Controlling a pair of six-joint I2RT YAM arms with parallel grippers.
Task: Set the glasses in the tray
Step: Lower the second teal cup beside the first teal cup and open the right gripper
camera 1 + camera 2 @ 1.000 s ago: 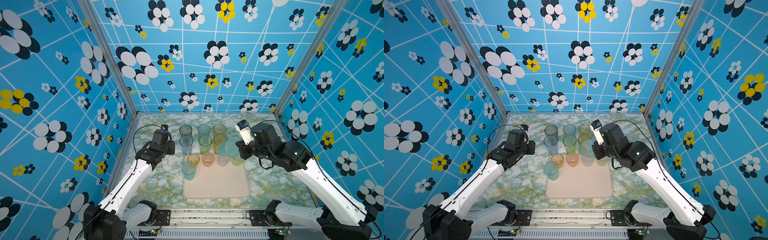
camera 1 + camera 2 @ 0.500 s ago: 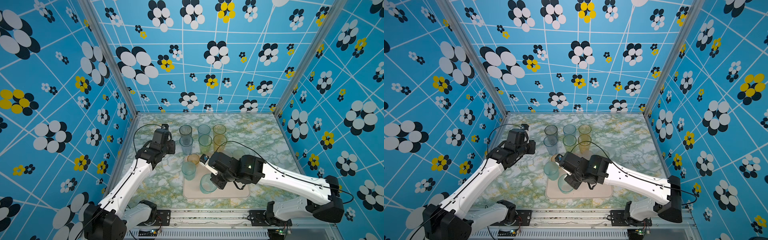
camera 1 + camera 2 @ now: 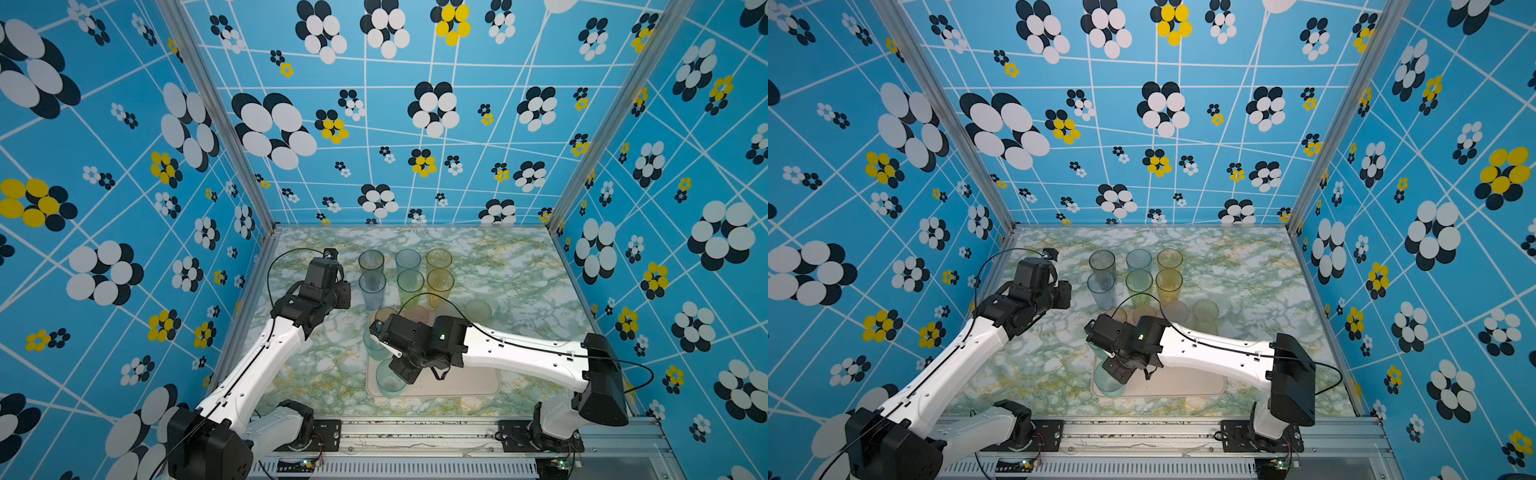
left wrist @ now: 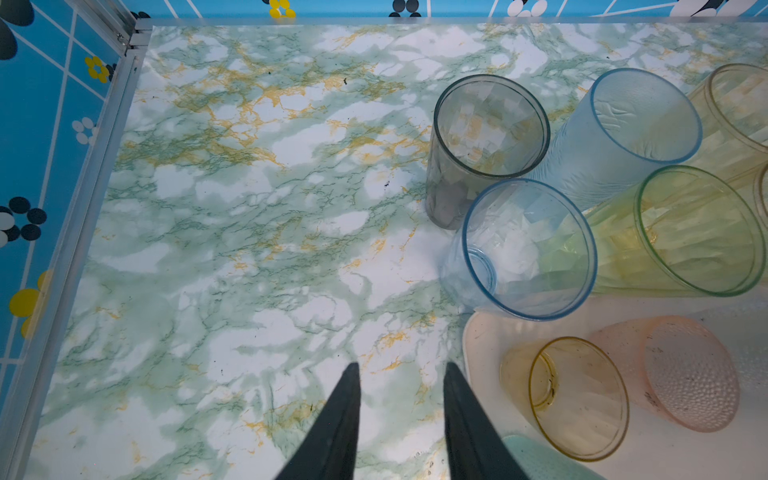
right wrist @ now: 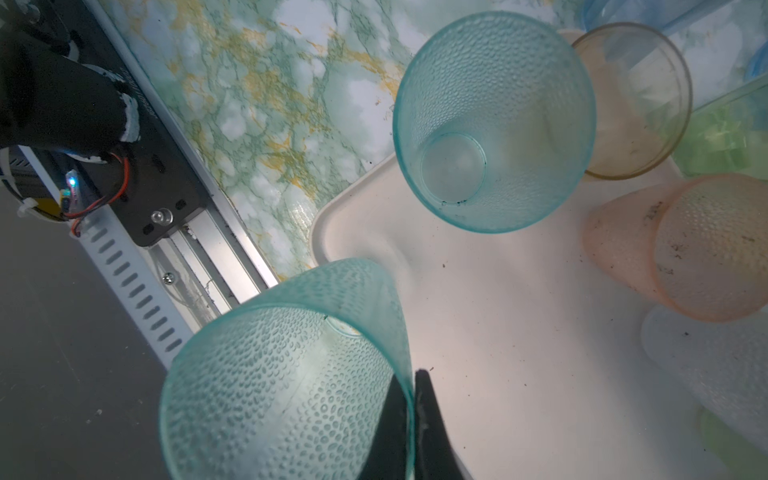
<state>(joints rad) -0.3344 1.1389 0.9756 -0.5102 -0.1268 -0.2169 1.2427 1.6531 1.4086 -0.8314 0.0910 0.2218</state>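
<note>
1. Marble tabletop (image 3: 519, 270): your tray (image 3: 465, 384) lies flat at the near middle.
2. Six tall glasses (image 3: 409, 276) stand in two rows on the marble behind the tray, not in it.
3. In the tray: free teal tumbler (image 5: 494, 120), short amber glass (image 4: 573, 399), short pink glass (image 4: 681, 370).
4. Your right gripper (image 5: 414, 376) is clamped on the wall of the held teal tumbler (image 5: 291, 374), one finger inside, over the tray's near-left corner. Base contact unclear.
5. Your left gripper (image 4: 401, 374) hangs above bare marble beside the tray, jaws parted, empty.
</note>
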